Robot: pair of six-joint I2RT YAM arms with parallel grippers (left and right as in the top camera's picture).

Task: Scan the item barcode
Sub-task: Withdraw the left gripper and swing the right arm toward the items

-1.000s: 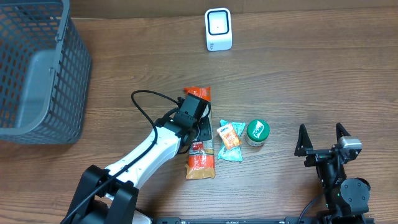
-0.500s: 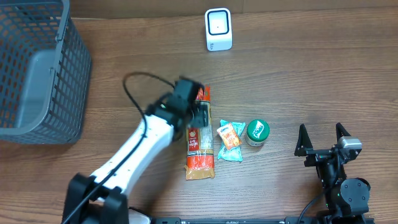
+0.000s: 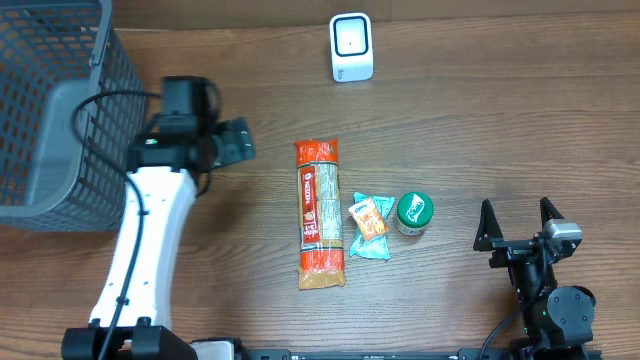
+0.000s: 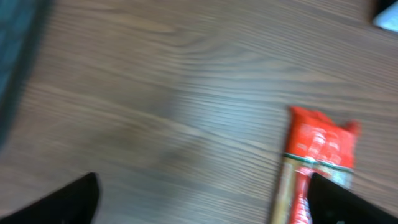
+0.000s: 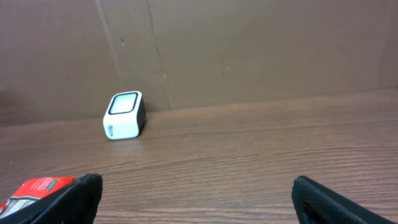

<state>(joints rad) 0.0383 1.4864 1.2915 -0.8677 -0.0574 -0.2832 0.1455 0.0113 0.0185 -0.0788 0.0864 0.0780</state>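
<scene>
Overhead: pack (image 3: 320, 213) lies flat mid-table, long axis toward scanner (image 3: 351, 47), which sits well apart at the far edge. Pouch (image 3: 368, 222) is just beside pack's right side, maybe touching; can (image 3: 414, 212) is next to pouch. L gripper (image 3: 234, 142) hangs near basket (image 3: 120, 120), well apart from pack, nothing in it. R gripper (image 3: 517, 226) sits far right, jaws wide, empty.

L wrist: blurry. Fingertips far apart at the bottom corners, only bare table (image 4: 155, 93) btwn them; pack's red end (image 4: 320, 146) at right.

R wrist: jaws wide, empty. Scanner (image 5: 124, 116) ahead-left, pack corner (image 5: 37, 188) low left.

Risks: no barcode visible from any view, so it may face down, and a scan w/o a flip would prob. fail. Pack looks long and floppy: gripped at one end it could sag or slip. Pouch so close could get dragged along.
</scene>
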